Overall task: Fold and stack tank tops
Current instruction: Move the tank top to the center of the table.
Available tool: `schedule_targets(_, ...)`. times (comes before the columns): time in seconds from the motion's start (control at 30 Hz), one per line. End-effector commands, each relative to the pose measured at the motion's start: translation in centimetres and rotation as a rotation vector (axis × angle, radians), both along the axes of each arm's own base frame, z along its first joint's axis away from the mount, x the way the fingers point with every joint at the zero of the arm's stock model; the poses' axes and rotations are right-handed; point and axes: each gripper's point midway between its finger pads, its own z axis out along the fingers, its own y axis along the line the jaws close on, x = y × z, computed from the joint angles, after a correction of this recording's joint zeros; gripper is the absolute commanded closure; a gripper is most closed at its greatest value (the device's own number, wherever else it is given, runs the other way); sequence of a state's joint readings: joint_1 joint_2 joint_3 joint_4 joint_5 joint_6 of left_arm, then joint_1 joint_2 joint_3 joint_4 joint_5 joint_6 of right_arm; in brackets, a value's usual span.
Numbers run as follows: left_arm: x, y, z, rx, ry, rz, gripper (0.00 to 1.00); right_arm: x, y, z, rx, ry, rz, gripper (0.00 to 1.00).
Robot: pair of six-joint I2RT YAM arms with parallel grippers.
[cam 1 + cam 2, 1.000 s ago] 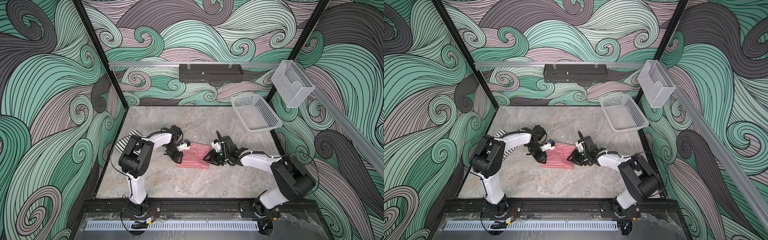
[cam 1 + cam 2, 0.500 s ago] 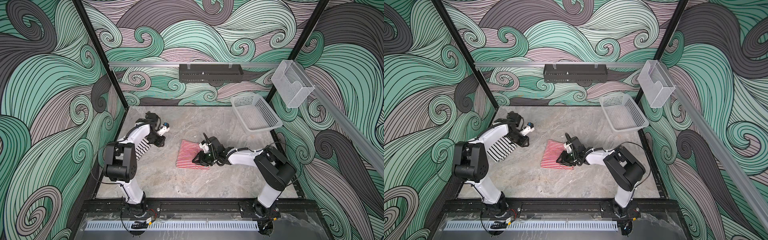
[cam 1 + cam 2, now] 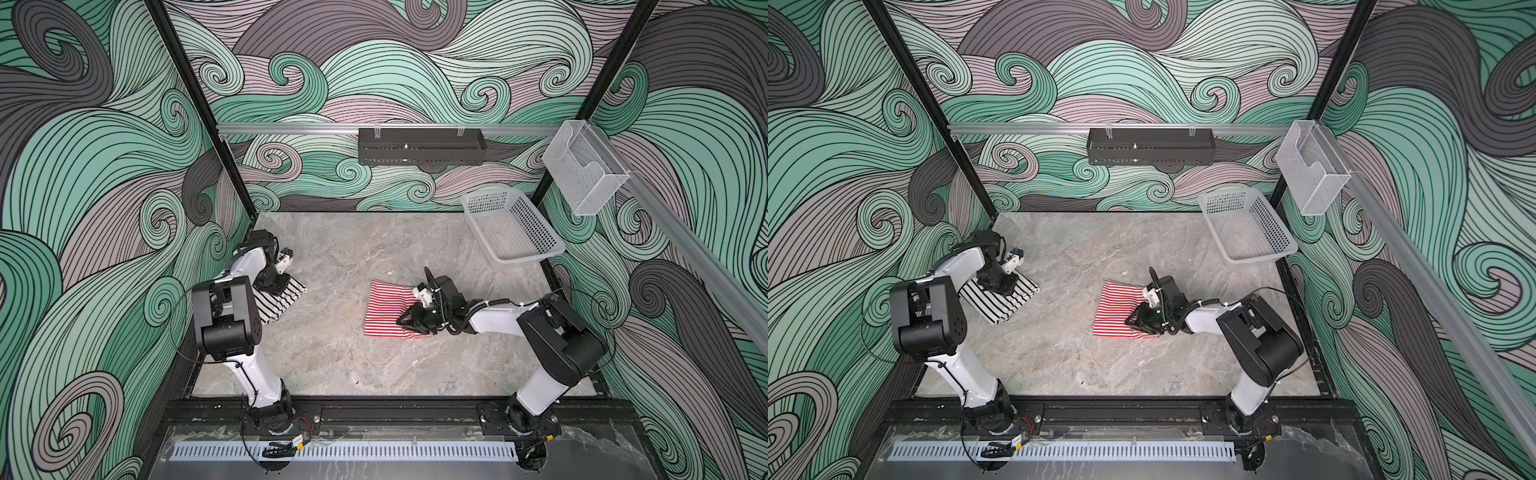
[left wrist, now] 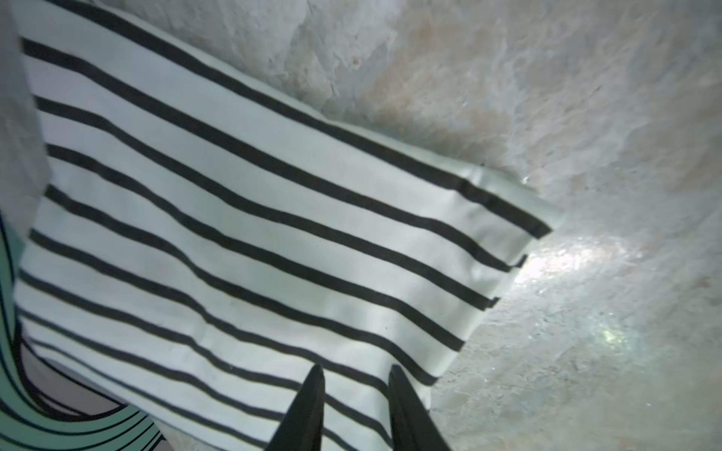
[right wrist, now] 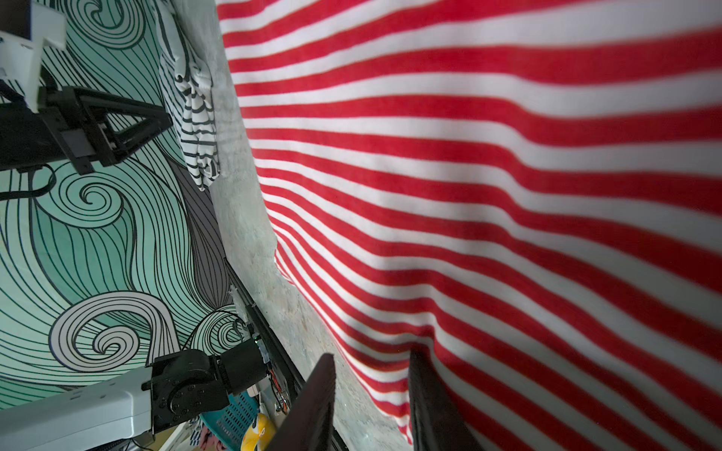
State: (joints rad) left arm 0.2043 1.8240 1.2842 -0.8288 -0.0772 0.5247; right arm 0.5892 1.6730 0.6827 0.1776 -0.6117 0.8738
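Two striped tank tops lie well apart on the desk (image 3: 332, 357), with an arm low over each.

At the left edge the black-and-white tank top (image 3: 289, 297) lies flat, partly hidden under the left arm (image 3: 226, 307). In the left wrist view the left jaws stand slightly spread just above its stripes, with nothing between them. Near the middle lies the red-and-white tank top (image 3: 384, 309), folded into a rough rectangle. The right arm (image 3: 557, 328) reaches to its near right corner. There the right jaws are slightly spread, one over the cloth's edge and one over bare desk, gripping nothing. A white basket (image 3: 536, 254) sits at the far right corner.
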Motion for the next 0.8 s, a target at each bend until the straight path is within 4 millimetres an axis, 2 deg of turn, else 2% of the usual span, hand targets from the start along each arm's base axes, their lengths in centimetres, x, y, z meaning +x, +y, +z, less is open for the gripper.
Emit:
schedule_targets(0.0, -1.3, 0.7, -2.0, 0.034, 0.113, -0.019, 0.68, -1.2, -3.3, -1.9, -0.117, 0.061, -0.024, 0.65)
schedule_targets(0.1, -2.8, -1.6, -3.0, -0.067, 0.215, -0.041, 0.68, -0.9, -4.7, -0.9, -0.132, 0.041, -0.038, 0.65)
schedule_targets(0.23, -3.9, -7.7, -2.3, -0.286, 0.295, -0.074, 0.68, -0.4, -6.7, 0.0, -0.159, 0.026, -0.060, 0.65)
schedule_targets(0.37, -4.1, -13.3, -2.4, -0.326, 0.363, -0.133, 0.68, -0.8, -8.3, 0.4, -0.237, 0.017, -0.053, 0.65)
schedule_targets(0.53, -3.7, -21.7, -2.4, -0.442, 0.418, -0.179, 0.68, -1.4, -9.2, 1.1, -0.243, 0.010, -0.070, 0.64)
schedule_targets(0.63, -2.3, -25.0, -2.6, -0.483, 0.428, -0.187, 0.68, -1.9, -9.6, 1.1, -0.243, 0.015, -0.089, 0.64)
schedule_targets(0.77, -0.6, -27.5, -2.1, -0.496, 0.426, -0.213, 0.69, -2.8, -10.6, 1.0, -0.259, 0.017, -0.112, 0.64)
